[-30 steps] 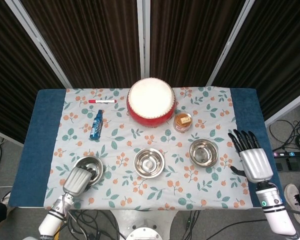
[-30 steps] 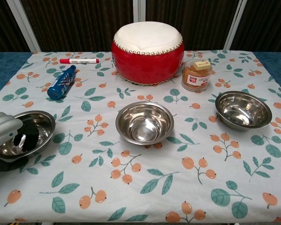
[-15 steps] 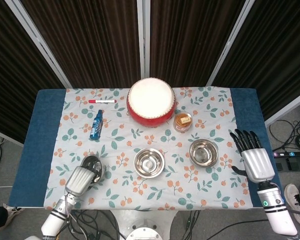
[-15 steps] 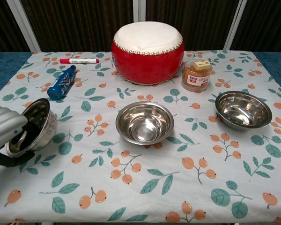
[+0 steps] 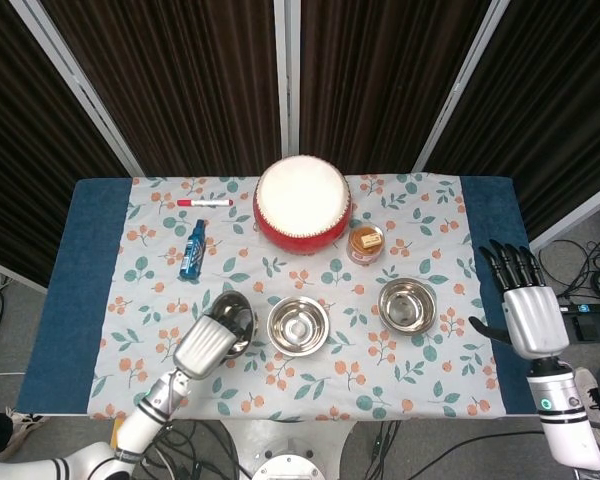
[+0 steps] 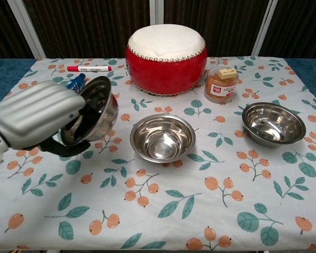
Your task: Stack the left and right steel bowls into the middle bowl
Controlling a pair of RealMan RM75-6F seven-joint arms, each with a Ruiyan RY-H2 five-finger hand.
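Observation:
My left hand [image 5: 204, 346] [image 6: 39, 113] grips the left steel bowl [image 5: 233, 316] [image 6: 95, 113], lifted off the cloth and tipped on its side, just left of the middle bowl [image 5: 298, 325] [image 6: 162, 138]. The middle bowl sits upright and empty on the floral cloth. The right steel bowl [image 5: 407, 305] [image 6: 273, 124] stands upright to its right. My right hand [image 5: 523, 305] hovers open at the table's right edge, fingers spread, well apart from the right bowl; the chest view does not show it.
A red drum [image 5: 302, 204] [image 6: 166, 51] stands behind the bowls, with an orange jar [image 5: 365, 243] [image 6: 221, 83] at its right. A blue tube [image 5: 192, 249] and a red marker [image 5: 205, 203] [image 6: 89, 68] lie at the back left.
My left hand has lifted the left bowl off the table, tilted it and carried it rightward toward the middle bowl. My right hand rose slightly.

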